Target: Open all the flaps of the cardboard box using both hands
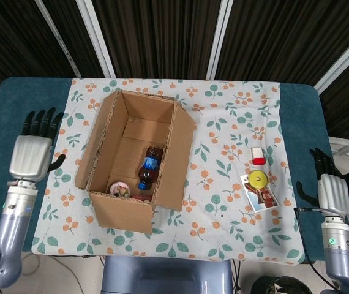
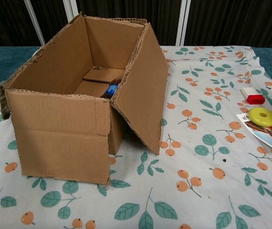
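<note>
The cardboard box (image 1: 139, 160) sits on the flowery cloth (image 1: 223, 141), a bit toward nine o'clock from the middle of the table (image 1: 15, 104). Its top is open, and the flaps stand up or lean outward. The long flap (image 2: 143, 86) on the three o'clock side hangs out and down over the cloth. The box looks light, thin and stiff, with rough, torn edges. It would bend along its folds, but it could slide on the cloth if pushed from one side only. I think the best place to hold is the top edge of a flap, near its middle, with a hand on each side so the box stays put. Inside lies a dark bottle (image 1: 149, 166) with a blue label, and a small round thing (image 1: 120, 188) is near the six o'clock wall. The bottle may add a little weight. The left hand (image 1: 32, 153) is off at nine o'clock, well apart from the box, fingers spread, holding nothing. The right hand (image 1: 329, 190) is far off at four o'clock, near the table edge, also holding nothing. Between it and the box lie a yellow ring (image 1: 259, 179) on a card (image 1: 260, 193), and a small red and white block (image 1: 258, 156).
</note>
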Available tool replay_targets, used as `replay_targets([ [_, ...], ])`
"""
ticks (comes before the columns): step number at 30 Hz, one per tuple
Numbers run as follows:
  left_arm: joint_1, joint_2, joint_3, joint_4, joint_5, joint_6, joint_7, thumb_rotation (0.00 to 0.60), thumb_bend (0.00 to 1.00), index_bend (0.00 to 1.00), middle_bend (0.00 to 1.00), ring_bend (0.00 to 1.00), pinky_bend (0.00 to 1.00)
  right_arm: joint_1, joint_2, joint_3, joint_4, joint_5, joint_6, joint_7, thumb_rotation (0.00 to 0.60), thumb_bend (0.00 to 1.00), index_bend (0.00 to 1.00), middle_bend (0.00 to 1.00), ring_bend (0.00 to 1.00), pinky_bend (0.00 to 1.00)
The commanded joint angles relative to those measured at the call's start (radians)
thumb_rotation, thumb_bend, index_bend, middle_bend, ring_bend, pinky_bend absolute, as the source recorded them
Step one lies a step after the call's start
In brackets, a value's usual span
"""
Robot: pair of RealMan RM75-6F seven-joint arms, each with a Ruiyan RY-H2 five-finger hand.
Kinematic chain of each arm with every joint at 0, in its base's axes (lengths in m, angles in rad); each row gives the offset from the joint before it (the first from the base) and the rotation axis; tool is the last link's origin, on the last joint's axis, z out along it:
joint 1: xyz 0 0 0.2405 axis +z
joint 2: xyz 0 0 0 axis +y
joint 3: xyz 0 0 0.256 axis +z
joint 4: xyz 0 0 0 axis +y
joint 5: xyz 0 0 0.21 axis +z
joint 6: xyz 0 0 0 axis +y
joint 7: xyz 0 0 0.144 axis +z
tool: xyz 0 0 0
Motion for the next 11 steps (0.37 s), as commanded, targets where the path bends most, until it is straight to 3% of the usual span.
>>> replay_targets([
  [1, 0.111, 0.032, 0.089, 0.020, 0.102, 0.074, -0.079, 0.600, 0.19, 0.00, 0.00, 0.00, 0.03, -0.003, -0.002, -0.009, 0.012, -0.018, 0.011, -0.018, 0.600, 0.45, 0.06, 0.05, 0.07, 0.24],
  [6, 0.249, 0.009, 0.173, 0.119, 0.177, 0.118, -0.198, 0.600, 0.19, 0.00, 0.00, 0.00, 0.01, -0.010, 0.021, -0.055, 0.011, -0.093, 0.036, -0.113, 0.600, 0.39, 0.03, 0.00, 0.04, 0.24],
  [11, 0.338, -0.007, 0.215, 0.216, 0.243, 0.156, -0.271, 0.600, 0.19, 0.00, 0.00, 0.00, 0.00, -0.026, 0.044, -0.099, 0.016, -0.175, 0.074, -0.179, 0.600, 0.32, 0.00, 0.00, 0.01, 0.24],
])
